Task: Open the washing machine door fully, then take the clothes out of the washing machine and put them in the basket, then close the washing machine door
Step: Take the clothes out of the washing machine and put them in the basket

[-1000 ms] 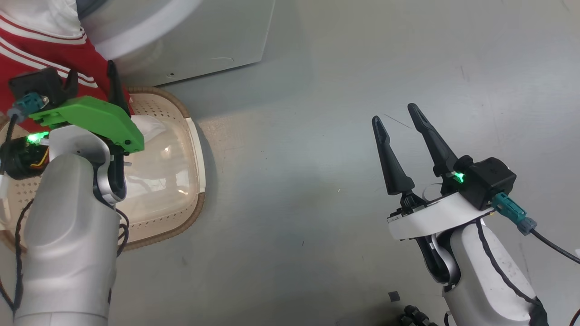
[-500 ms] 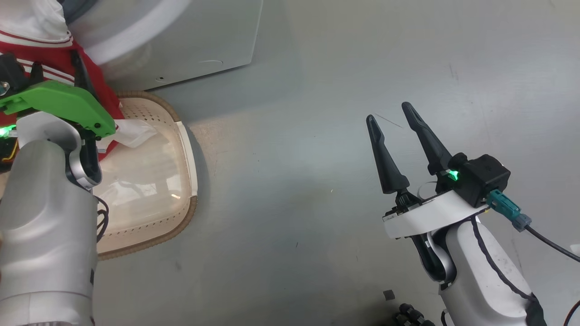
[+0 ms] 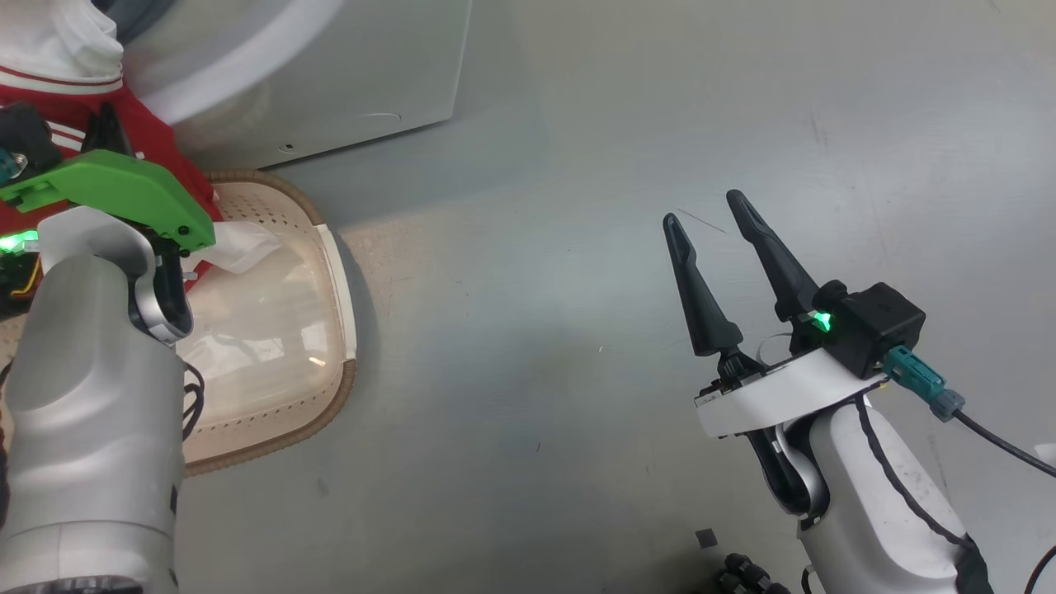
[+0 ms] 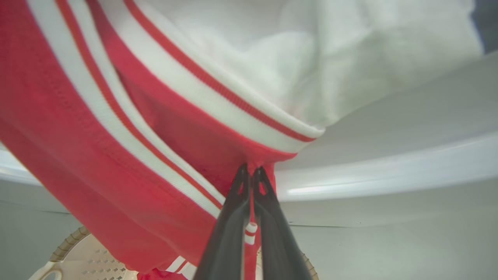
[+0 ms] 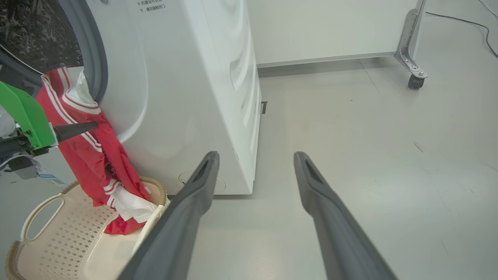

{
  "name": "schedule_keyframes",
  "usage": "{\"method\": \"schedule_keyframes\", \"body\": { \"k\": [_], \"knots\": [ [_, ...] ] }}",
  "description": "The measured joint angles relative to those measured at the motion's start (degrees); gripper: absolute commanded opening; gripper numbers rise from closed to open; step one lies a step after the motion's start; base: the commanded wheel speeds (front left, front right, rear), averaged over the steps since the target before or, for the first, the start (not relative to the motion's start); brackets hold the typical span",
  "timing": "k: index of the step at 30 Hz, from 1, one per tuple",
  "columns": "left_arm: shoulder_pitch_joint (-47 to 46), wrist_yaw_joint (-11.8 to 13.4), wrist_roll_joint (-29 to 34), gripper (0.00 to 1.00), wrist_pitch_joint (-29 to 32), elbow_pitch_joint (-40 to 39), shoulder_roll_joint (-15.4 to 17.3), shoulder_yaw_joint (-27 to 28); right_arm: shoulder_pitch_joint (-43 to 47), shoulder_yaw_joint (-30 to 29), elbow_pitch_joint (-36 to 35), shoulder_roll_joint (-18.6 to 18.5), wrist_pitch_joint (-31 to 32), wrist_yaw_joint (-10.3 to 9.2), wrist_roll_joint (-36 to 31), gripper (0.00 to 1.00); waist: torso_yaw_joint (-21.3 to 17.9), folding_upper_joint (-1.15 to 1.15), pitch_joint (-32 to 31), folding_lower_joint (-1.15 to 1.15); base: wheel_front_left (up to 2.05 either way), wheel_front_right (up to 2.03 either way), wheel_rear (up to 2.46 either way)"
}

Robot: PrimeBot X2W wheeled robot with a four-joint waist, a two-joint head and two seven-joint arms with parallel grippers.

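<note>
- Left hand [image 4: 251,173]: fingers pressed together and pinching the clothes [image 4: 97,116]. The grip is on red fabric just under a white-striped band, and a bit of striped trim sits between the fingers lower down.
- Right wrist view: the left hand [image 5: 93,125] comes in from the left with a green bracket [image 5: 23,112] behind it. Its tip is buried in the red cloth in front of the washer [image 5: 186,77] opening.
- Clothes [image 5: 89,155]: the top end is draped over the lip of the drum [image 5: 39,31] opening, against the grey ring [image 5: 99,58]. The rest hangs down the washer front.
- The bottom end, red with a white patch, lies inside the basket [image 5: 42,217] at the corner nearest the washer.
- Head view: the clothes [image 3: 144,136] are at upper left, partly behind the green bracket [image 3: 115,190]. A white flap of them lies on the basket's inner side.
- Basket [image 3: 342,388]: upright on the floor [image 3: 577,330], just beside the washer's [image 3: 330,91] base. Its floor is bare apart from the cloth end.
- Left wrist view: the basket rim [image 4: 70,237] shows below the hanging cloth, and the white washer front [image 4: 389,155] is behind.
- Right hand [image 3: 700,208]: fingers spread and holding nothing. It is over bare floor, to the right and well apart from the basket and clothes.
- Right wrist view: the right hand [image 5: 255,155] points at the washer's lower corner with the floor beyond.
- Caster [image 5: 414,81] on a metal leg at far upper right, well apart from everything else.
</note>
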Motion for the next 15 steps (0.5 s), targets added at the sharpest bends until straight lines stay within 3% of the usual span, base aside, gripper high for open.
{"method": "schedule_keyframes", "body": {
  "k": [15],
  "knots": [
    [0.24, -0.51, 0.71, 0.0, -9.13, 0.08, -1.58, -2.21, -0.03, -1.71, 0.29, -0.01, 0.0, -0.53, -0.85, 1.0, 2.11, 0.0, -0.46, 0.0, 0.0, 0.0, 0.0]
  ]
}}
